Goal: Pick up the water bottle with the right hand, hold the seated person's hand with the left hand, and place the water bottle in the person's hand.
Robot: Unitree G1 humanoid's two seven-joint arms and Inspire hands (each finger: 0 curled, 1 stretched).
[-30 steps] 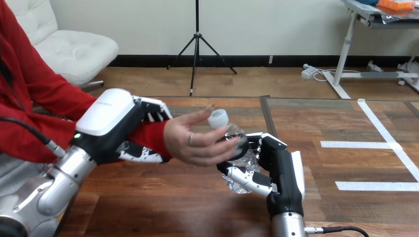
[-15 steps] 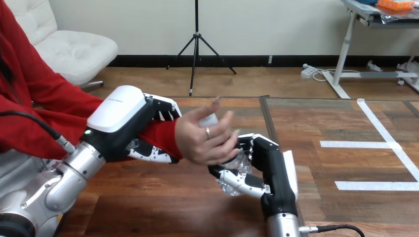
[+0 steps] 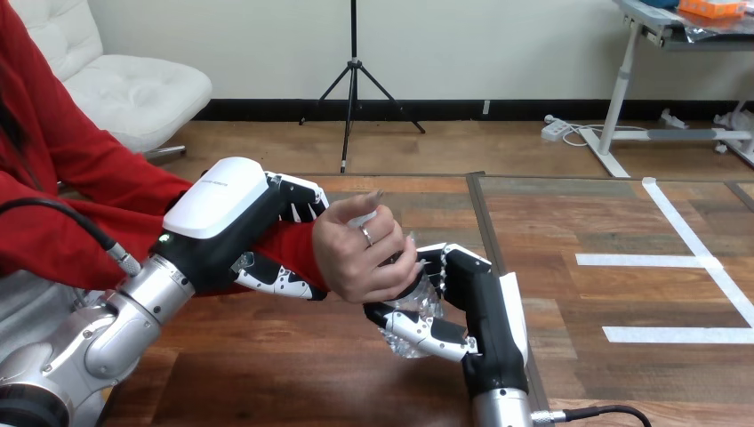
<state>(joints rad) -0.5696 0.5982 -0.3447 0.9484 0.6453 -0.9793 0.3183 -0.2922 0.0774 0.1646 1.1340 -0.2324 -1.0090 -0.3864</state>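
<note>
A clear crinkled water bottle (image 3: 412, 313) stands tilted just above the table's middle. My right hand (image 3: 480, 307) is shut on its lower body, thumb across the front. The person's hand (image 3: 360, 253) is closed round the bottle's upper part and hides most of its white cap (image 3: 363, 220). My left hand (image 3: 227, 222) is shut on the person's wrist, which wears a red sleeve (image 3: 289, 242): fingers curl over the top of it and the thumb lies underneath.
The wooden table (image 3: 293, 365) runs under both arms, with a seam down its middle and white tape lines (image 3: 702, 267) at the right. The person's red-sleeved arm (image 3: 80, 196) comes in from the left edge.
The person's hand has gone from open and flat to closed round the bottle's top. My right hand and the bottle have shifted slightly left, and my left hand has moved right with the wrist.
</note>
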